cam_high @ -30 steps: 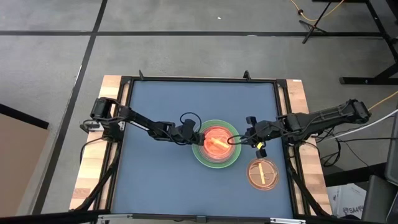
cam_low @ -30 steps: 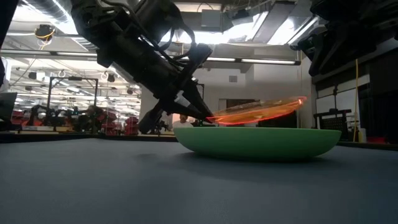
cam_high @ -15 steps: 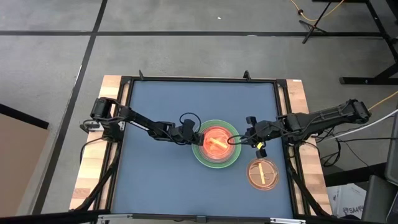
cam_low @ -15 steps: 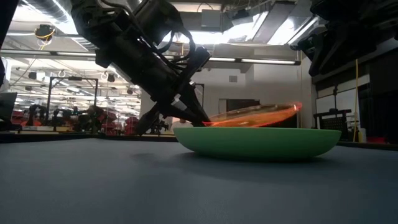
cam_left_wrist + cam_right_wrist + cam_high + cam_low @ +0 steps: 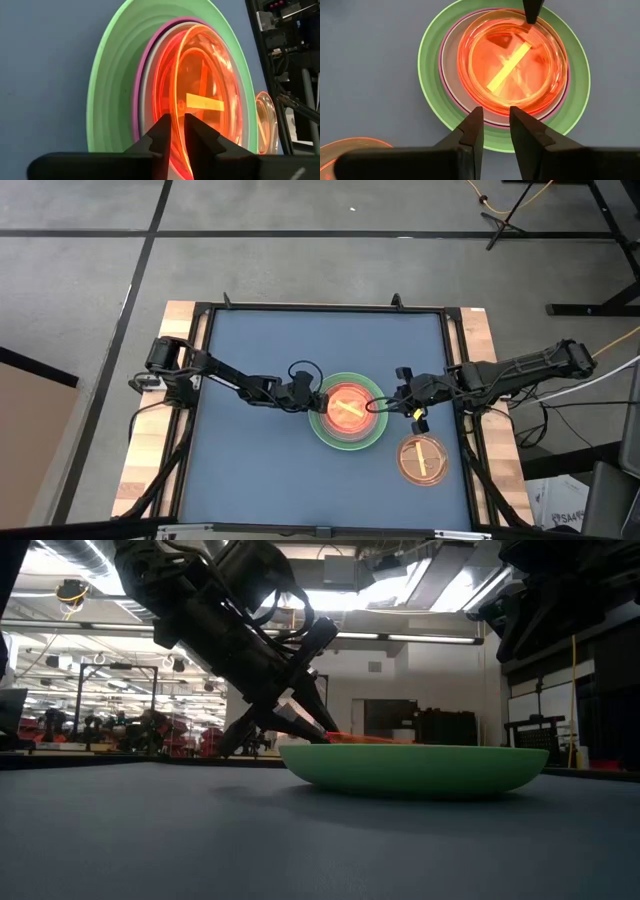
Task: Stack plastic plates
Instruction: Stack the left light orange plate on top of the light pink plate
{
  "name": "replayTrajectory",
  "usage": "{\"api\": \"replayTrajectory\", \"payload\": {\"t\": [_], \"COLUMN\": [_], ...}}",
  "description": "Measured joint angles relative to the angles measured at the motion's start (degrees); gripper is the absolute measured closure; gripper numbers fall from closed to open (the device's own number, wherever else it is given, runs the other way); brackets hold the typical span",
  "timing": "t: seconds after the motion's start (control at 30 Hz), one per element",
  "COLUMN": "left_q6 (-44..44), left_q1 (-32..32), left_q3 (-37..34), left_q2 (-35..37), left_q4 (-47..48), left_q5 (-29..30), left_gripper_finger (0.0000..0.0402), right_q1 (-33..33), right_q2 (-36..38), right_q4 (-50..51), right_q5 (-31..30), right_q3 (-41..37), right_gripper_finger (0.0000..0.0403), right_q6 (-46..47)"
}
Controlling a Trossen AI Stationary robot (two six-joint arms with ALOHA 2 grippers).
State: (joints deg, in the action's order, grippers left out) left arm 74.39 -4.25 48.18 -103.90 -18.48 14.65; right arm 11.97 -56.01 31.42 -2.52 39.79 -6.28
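A large green plate (image 5: 346,412) rests on the table's middle and holds a nested stack: a magenta plate (image 5: 451,95), a pale grey one (image 5: 451,70), and a translucent orange plate (image 5: 512,62) on top. My left gripper (image 5: 176,127) has begun to open around the orange plate's rim at the stack's left side (image 5: 312,398). My right gripper (image 5: 495,117) hovers open over the stack's right rim (image 5: 386,404) and holds nothing. Another small orange plate (image 5: 423,459) lies flat on the table near the right edge. My left gripper loosely straddles the top orange plate's rim (image 5: 175,112) on the side toward the table's left, the rim passing between the two fingers (image 5: 162,131). The fingers slant down from the left (image 5: 300,715). The plate is tilted inside the stack, its left rim raised.
The blue table mat (image 5: 260,480) shows bare to the left, near and far of the stack. A black frame (image 5: 320,308) borders the mat. The loose orange plate (image 5: 350,150) sits close to my right arm.
The top orange plate was tilted, its right side raised above the green plate. That side has come down and the plate now slopes down to the right, its left rim still raised. My left gripper has lowered slightly at the plate's left rim.
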Motion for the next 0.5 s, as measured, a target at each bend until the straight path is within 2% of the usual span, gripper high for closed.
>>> {"api": "replayTrajectory", "payload": {"t": [0.5], "left_q6": [-2.91], "left_q1": [-0.02], "left_q3": [-0.02], "left_q2": [0.0], "left_q4": [0.0], "left_q5": [-0.61], "left_gripper_finger": [0.0344], "right_q1": [0.02], "right_q2": [0.0], "right_q4": [0.2], "right_q5": [0.13], "right_q3": [0.0], "right_gripper_finger": [0.0317], "right_q6": [0.0]}}
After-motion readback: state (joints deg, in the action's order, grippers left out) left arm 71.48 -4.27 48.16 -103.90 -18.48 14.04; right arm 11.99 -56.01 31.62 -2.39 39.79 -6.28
